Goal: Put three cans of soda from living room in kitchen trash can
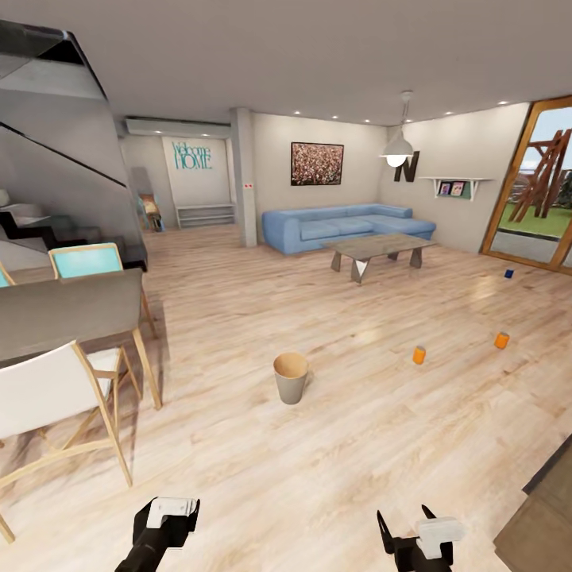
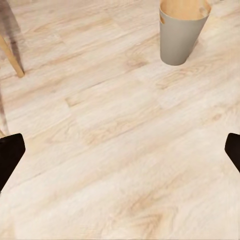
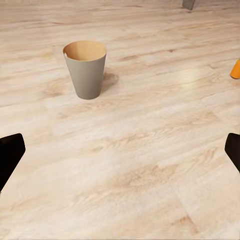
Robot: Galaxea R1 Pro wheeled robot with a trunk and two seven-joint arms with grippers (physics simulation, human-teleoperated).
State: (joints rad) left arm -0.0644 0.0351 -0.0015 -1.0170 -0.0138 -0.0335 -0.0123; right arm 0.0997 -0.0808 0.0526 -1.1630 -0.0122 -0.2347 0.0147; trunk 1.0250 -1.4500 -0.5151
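Note:
The grey trash can (image 1: 291, 378) with a copper-brown inside stands upright on the wood floor ahead of me; it also appears in the left wrist view (image 2: 181, 31) and the right wrist view (image 3: 86, 69). Two orange soda cans (image 1: 419, 355) (image 1: 501, 340) stand on the floor to its right, and a dark blue can (image 1: 508, 273) sits farther back near the glass door. An orange can (image 3: 236, 69) shows at the edge of the right wrist view. My left gripper (image 1: 163, 520) and right gripper (image 1: 405, 534) hang low in front of me, both open and empty.
A blue sofa (image 1: 345, 226) and a low grey table (image 1: 380, 252) stand at the back. A dining table (image 1: 71, 311) with chairs (image 1: 56, 405) is at my left, and stairs (image 1: 48, 222) rise behind it. Glass doors (image 1: 540, 191) are on the right.

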